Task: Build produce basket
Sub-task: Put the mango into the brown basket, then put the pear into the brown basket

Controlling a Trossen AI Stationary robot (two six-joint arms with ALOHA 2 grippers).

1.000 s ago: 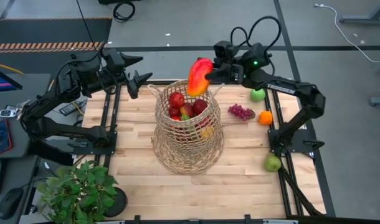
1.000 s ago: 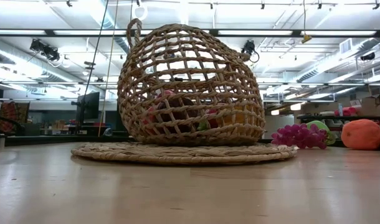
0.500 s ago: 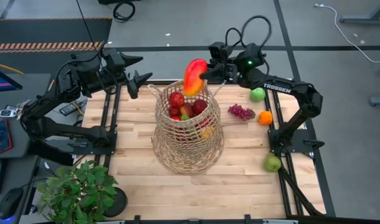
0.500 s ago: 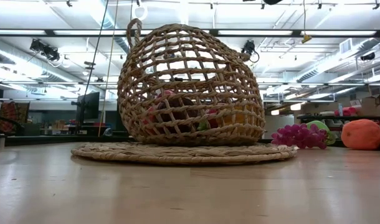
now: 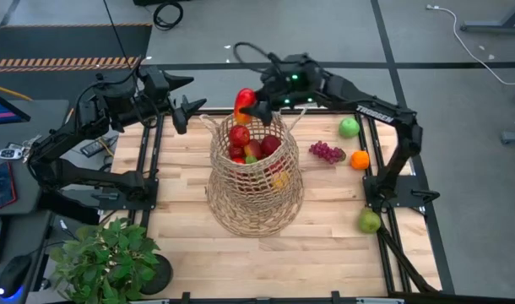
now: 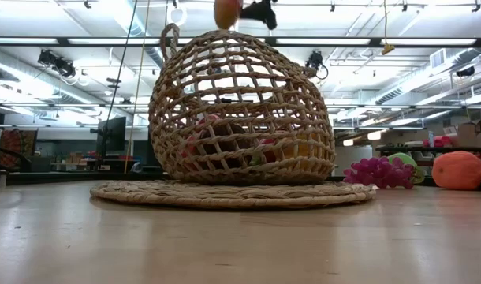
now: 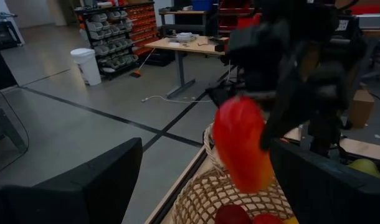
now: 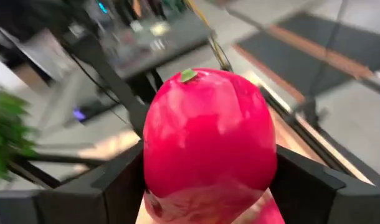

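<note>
The tan wicker basket (image 5: 256,181) (image 6: 240,110) stands upright mid-table on a woven mat and holds red apples (image 5: 239,135) and other produce. My right gripper (image 5: 259,103) (image 6: 256,11) is above the far-left part of the basket's mouth, shut on a red-orange mango (image 5: 244,105) (image 6: 226,11) (image 7: 243,149) (image 8: 209,137). My left gripper (image 5: 190,110) waits open at the table's far left edge, pointing toward the basket. My right gripper pinches the mango between its two fingers (image 8: 124,180), one on each flank (image 8: 156,168). The stem end (image 8: 189,76) points away from the wrist. The fingers reach it roughly level from the table's right. The mango is lifted clear above the basket's rim.
Purple grapes (image 5: 326,152) (image 6: 378,172), a green apple (image 5: 349,128) and an orange (image 5: 360,159) (image 6: 459,170) lie on the table right of the basket. Another green apple (image 5: 370,221) sits at the right edge. A leafy potted plant (image 5: 105,257) stands at the near left corner.
My right gripper has carried the mango toward the table's left and down, so that it now shows at the top of the low view above the basket. The arm has swung round with it. The basket has stayed still.
</note>
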